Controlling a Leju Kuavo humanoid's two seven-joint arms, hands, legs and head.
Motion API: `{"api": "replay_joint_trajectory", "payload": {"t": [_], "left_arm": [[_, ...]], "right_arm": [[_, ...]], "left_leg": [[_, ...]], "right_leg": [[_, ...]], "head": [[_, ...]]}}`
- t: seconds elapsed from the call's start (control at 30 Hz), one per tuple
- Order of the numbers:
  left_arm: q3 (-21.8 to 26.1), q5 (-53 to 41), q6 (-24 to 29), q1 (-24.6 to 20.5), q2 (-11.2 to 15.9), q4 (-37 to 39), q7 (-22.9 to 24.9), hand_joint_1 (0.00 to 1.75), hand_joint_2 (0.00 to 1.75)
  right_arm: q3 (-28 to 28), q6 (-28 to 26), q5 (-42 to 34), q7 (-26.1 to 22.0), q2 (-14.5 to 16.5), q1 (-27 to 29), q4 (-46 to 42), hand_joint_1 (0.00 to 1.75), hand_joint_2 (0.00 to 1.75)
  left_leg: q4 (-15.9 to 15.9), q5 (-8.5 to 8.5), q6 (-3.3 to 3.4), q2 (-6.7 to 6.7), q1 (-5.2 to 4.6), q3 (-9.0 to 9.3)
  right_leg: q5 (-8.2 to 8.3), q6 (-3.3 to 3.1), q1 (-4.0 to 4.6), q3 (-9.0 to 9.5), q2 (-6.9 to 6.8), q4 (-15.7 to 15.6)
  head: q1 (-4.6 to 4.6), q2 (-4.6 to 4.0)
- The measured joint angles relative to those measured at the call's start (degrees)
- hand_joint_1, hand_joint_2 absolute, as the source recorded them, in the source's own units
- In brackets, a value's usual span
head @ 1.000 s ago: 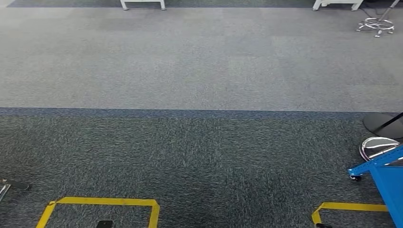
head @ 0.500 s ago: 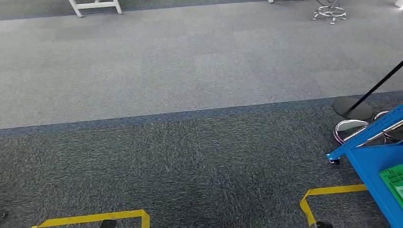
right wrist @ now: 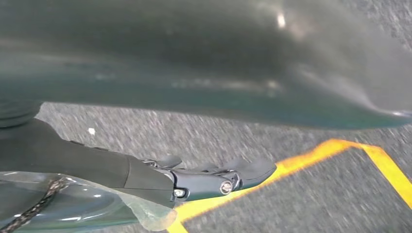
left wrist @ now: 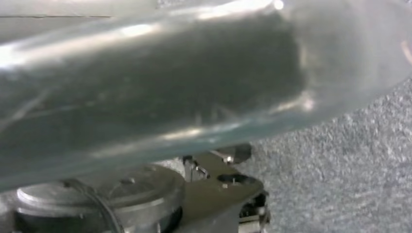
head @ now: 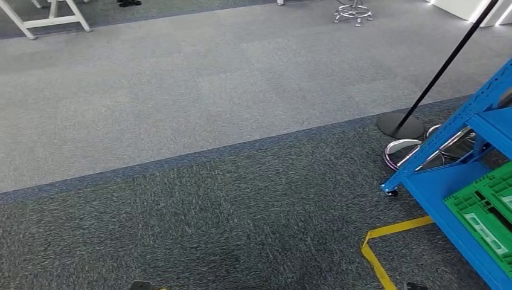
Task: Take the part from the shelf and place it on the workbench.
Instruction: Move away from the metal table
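Observation:
A blue metal shelf (head: 448,180) on casters stands at the right edge of the head view. On its lower level sits a green slatted crate (head: 485,212), and I cannot make out a part in it. My right hand (right wrist: 214,178) hangs over the dark carpet, its dark fingers (right wrist: 245,171) stretched out with nothing in them. In the left wrist view, grey metal pieces of my left hand (left wrist: 214,194) lie under a blurred grey cover, and the fingers are hidden.
Yellow floor tape (head: 386,241) marks a box in front of the shelf. A black pole on a round base (head: 400,125) leans by the shelf's far corner, beside a chrome ring (head: 401,151). A chrome stool base (head: 353,11) and white table legs (head: 54,18) stand far off.
My view has swung to the right. The blue shelf has come further into the picture, the green crate now shows, and the left yellow box has slid out.

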Motion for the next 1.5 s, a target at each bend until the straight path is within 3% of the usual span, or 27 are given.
{"api": "replay_joint_trajectory", "payload": {"t": [0.03,0.1,0.17,0.2,0.27,0.3,0.37,0.43,0.47,0.53,0.6,0.67,0.73,0.8,0.83,0.9,0.97,1.03,1.07,1.13,1.2,1.27,1.3,1.33,1.4,1.47,1.5], "left_arm": [[-0.01,-0.05,-0.09,-0.04,0.05,0.03,-0.23,0.00,0.00],[-0.02,-0.17,-0.26,-0.09,0.03,0.03,-0.55,0.00,0.00],[-0.03,-0.36,-0.48,-0.04,-0.01,0.05,-0.71,0.00,0.00],[-0.03,-0.46,-0.59,-0.01,-0.02,0.07,-0.80,0.00,0.00],[-0.03,-0.77,-0.78,0.00,-0.03,0.10,-1.08,0.00,0.00],[-0.03,-0.93,-0.82,0.00,-0.05,0.10,-1.22,0.00,0.00],[-0.03,-1.09,-0.85,0.01,-0.10,0.11,-1.40,0.00,0.00],[-0.03,-1.09,-0.84,-0.01,-0.10,0.11,-1.46,0.00,0.00],[-0.03,-1.09,-0.83,-0.04,-0.07,0.11,-1.48,0.00,0.00],[-0.03,-1.08,-0.81,-0.14,-0.05,0.11,-1.56,0.00,0.00],[-0.03,-1.07,-0.81,-0.19,-0.05,0.11,-1.62,0.00,0.00],[-0.03,-1.06,-0.83,-0.10,-0.06,0.11,-1.63,0.00,0.00],[-0.03,-1.03,-0.83,0.11,-0.05,0.11,-1.64,0.00,0.00],[-0.02,-1.01,-0.83,0.25,-0.03,0.11,-1.70,0.00,0.00],[-0.01,-1.01,-0.84,0.26,-0.01,0.11,-1.77,0.00,0.00],[-0.01,-0.97,-0.88,0.25,0.08,0.11,-1.93,0.00,0.00],[-0.01,-0.87,-0.96,0.20,0.16,0.11,-2.09,0.00,0.00],[-0.01,-0.77,-1.02,0.13,0.19,0.11,-2.22,0.00,0.00],[0.00,-0.74,-1.04,0.11,0.20,0.11,-2.27,0.00,0.00],[0.01,-0.73,-1.11,0.11,0.18,0.11,-2.37,0.00,0.00],[0.02,-0.80,-1.22,0.27,0.17,0.11,-2.44,0.00,0.00],[0.02,-0.74,-1.45,0.42,0.17,0.11,-2.46,0.00,0.00],[0.02,-0.68,-1.59,0.43,0.17,0.11,-2.47,0.00,0.00],[0.02,-0.63,-1.73,0.41,0.15,0.11,-2.49,0.00,0.00],[0.02,-0.68,-1.87,0.40,0.10,0.11,-2.51,0.00,0.00],[0.05,-0.65,-2.01,0.38,0.09,0.11,-2.53,0.00,0.00],[0.11,-0.46,-2.17,0.30,0.10,0.11,-2.53,0.00,0.00]], "right_arm": [[-0.10,-0.02,0.04,-0.03,0.02,0.08,0.02,0.00,0.00],[-0.17,-0.02,0.08,-0.09,0.03,0.23,0.03,0.00,0.00],[-0.19,0.02,0.14,-0.14,0.04,-0.10,0.03,0.00,0.00],[-0.20,0.04,0.18,-0.15,0.04,-0.23,0.03,0.00,0.00],[-0.23,0.04,0.27,-0.16,0.04,-0.12,0.03,0.00,0.00],[-0.26,0.04,0.32,-0.16,0.04,0.03,0.03,0.00,0.00],[-0.29,0.01,0.44,-0.20,0.05,0.16,0.04,0.00,0.00],[-0.30,-0.03,0.57,-0.28,0.11,-0.04,0.07,0.00,0.00],[-0.30,-0.08,0.66,-0.32,0.14,-0.12,0.08,0.00,0.00],[-0.30,-0.18,0.77,-0.38,0.17,-0.03,0.10,0.00,0.00],[-0.30,-0.27,0.87,-0.44,0.22,0.07,0.10,0.00,0.00],[-0.30,-0.34,0.94,-0.50,0.26,-0.14,0.10,0.00,0.00],[-0.30,-0.37,1.03,-0.53,0.26,-0.29,0.10,0.00,0.00],[-0.30,-0.37,1.18,-0.55,0.32,-0.17,0.11,0.00,0.00],[-0.30,-0.38,1.27,-0.56,0.38,-0.14,0.11,0.00,0.00],[-0.30,-0.45,1.44,-0.59,0.58,-0.22,0.13,0.00,0.00],[-0.30,-0.54,1.52,-0.62,0.78,-0.35,0.14,0.00,0.00],[-0.30,-0.57,1.57,-0.63,0.86,-0.21,0.15,0.00,0.00],[-0.30,-0.58,1.59,-0.64,0.87,-0.07,0.16,0.00,0.00],[-0.30,-0.60,1.64,-0.65,0.90,-0.10,0.17,0.00,0.00],[-0.30,-0.61,1.67,-0.66,0.93,-0.42,0.19,0.00,0.00],[-0.30,-0.66,1.68,-0.66,0.94,-0.46,0.19,0.00,0.00],[-0.31,-0.71,1.68,-0.66,0.94,-0.35,0.19,0.00,0.00],[-0.31,-0.75,1.68,-0.67,0.94,-0.25,0.19,0.00,0.00],[-0.31,-0.80,1.68,-0.70,0.95,-0.30,0.19,0.00,0.00],[-0.30,-0.80,1.69,-0.78,0.97,-0.55,0.19,0.00,0.00],[-0.31,-0.81,1.69,-0.80,0.98,-0.56,0.19,0.00,0.00]], "left_leg": [[-2.98,1.05,0.37,-0.70,0.03,1.02],[-4.29,1.31,0.82,0.43,0.19,1.98],[-4.92,1.08,1.11,1.96,0.19,2.84],[-4.92,0.81,1.18,2.75,0.14,3.10],[-4.88,0.14,1.11,4.12,0.13,3.73],[-4.86,-0.24,1.00,4.70,0.18,4.15],[-4.77,-1.15,0.54,5.81,0.17,5.15],[-4.47,-2.03,-0.04,6.75,-0.16,5.77],[-4.39,-2.28,-0.25,7.20,-0.32,5.95],[-4.32,-2.75,-0.64,7.96,-0.34,6.33],[-2.41,-4.34,-1.16,6.71,-0.08,5.88],[4.05,-7.57,-1.51,4.43,0.18,2.92],[11.49,-9.86,-1.55,3.58,0.28,-1.17],[12.43,-8.13,-1.25,3.34,0.26,-2.54],[9.64,-5.80,-0.97,3.00,0.24,-1.71],[2.03,-1.58,-0.34,0.93,0.25,1.00],[-2.36,-0.40,-0.06,-0.74,0.22,2.60],[-3.19,-0.45,0.14,-0.30,0.18,2.82],[-3.61,-0.17,0.36,0.22,0.25,2.96],[-4.54,0.44,0.85,1.50,0.49,3.20],[-4.81,0.59,1.11,2.94,0.44,3.20],[-4.79,0.52,1.12,4.39,0.40,3.17],[-4.76,0.44,1.06,5.04,0.43,3.22],[-4.72,0.33,0.93,5.62,0.49,3.30],[-4.53,-0.06,0.39,6.73,0.43,3.54],[-4.28,-0.47,-0.25,7.68,0.10,3.78],[-4.20,-0.60,-0.51,8.14,-0.04,3.88]], "right_leg": [[-0.26,0.53,-0.19,-0.15,0.42,0.01],[-1.42,1.06,-0.03,-1.25,-2.02,1.84],[-4.08,1.55,0.04,-4.57,-4.93,7.86],[-5.23,1.81,-0.07,-6.72,-5.42,11.33],[-4.86,2.27,-0.28,-9.10,-5.78,14.24],[-3.14,2.43,-0.37,-8.72,-6.05,12.71],[1.06,2.62,-0.38,-5.61,-8.09,5.71],[2.72,2.02,-0.14,-3.02,-9.92,0.91],[2.41,1.58,0.06,-2.71,-10.10,0.52],[2.35,0.71,0.10,-2.61,-8.98,0.45],[2.25,-0.02,-0.02,-2.38,-7.93,0.32],[2.14,-0.58,-0.08,-2.18,-6.76,0.24],[2.08,-0.80,0.04,-2.09,-5.35,0.25],[2.06,-0.83,0.15,-1.89,-3.89,0.25],[2.06,-0.82,0.17,-1.76,-3.19,0.25],[2.09,-0.68,0.20,-1.69,-1.85,0.30],[2.26,-0.18,0.14,-2.01,-0.74,0.32],[2.59,0.65,0.01,-2.48,0.18,0.06],[2.51,0.99,0.00,-2.74,-0.06,0.14],[0.62,1.45,0.16,-4.37,-2.18,2.94],[-3.05,1.78,0.14,-7.54,-4.73,9.80],[-4.81,2.20,-0.07,-9.84,-5.58,15.01],[-4.17,2.39,-0.20,-9.56,-5.86,14.80],[-2.66,2.53,-0.33,-8.16,-6.27,12.44],[0.44,2.69,-0.35,-3.60,-8.38,4.60],[1.37,2.08,-0.18,-0.80,-9.82,-0.09],[1.11,1.62,0.00,-0.57,-9.80,-0.52]], "head": [[0.03,0.00],[0.12,0.00],[0.20,0.00],[0.20,0.00],[0.20,0.00],[0.21,0.00],[0.24,0.00],[0.20,0.00],[0.15,0.00],[0.08,0.00],[-0.08,0.00],[-0.29,0.00],[-0.32,0.00],[-0.32,0.00],[-0.31,0.00],[-0.29,0.00],[-0.26,0.00],[-0.27,0.00],[-0.24,0.00],[0.01,0.00],[0.21,0.00],[0.21,0.00],[0.22,0.00],[0.22,0.00],[0.28,0.00],[0.14,0.00],[0.05,0.00]]}}
